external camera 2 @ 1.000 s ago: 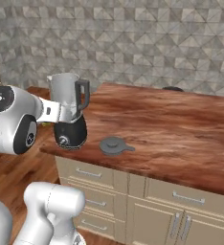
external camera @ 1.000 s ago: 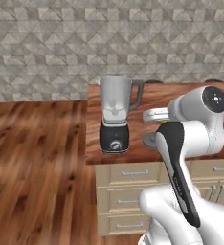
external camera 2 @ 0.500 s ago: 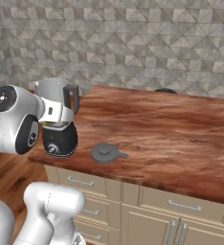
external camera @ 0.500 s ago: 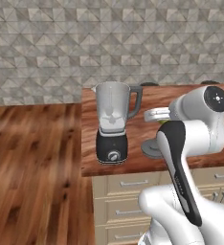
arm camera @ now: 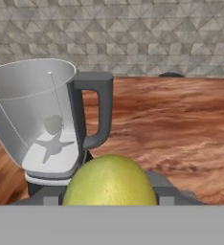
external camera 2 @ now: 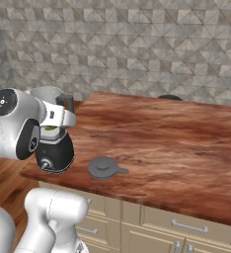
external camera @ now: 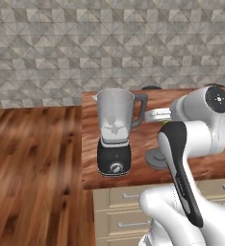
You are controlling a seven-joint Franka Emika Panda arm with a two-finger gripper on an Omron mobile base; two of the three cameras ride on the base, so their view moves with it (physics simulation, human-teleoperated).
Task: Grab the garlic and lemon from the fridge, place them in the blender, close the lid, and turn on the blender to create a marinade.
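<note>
Sitting between the gripper's [arm camera: 109, 198] fingers in the hand view, the lemon [arm camera: 108, 181] is clamped at the bottom of the picture, with the open blender [arm camera: 47, 119] just ahead and to the left of it on the wooden counter [arm camera: 181, 119]. From the right base view the lid [external camera 2: 104, 168] lies flat on the counter just beside the blender's black base [external camera 2: 55, 155].

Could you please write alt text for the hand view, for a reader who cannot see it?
A yellow-green lemon sits close in front of the camera between the gripper fingers, near the open blender. The clear jar, dark handle facing right, stands on a reddish wooden counter before a grey tiled wall.
</note>
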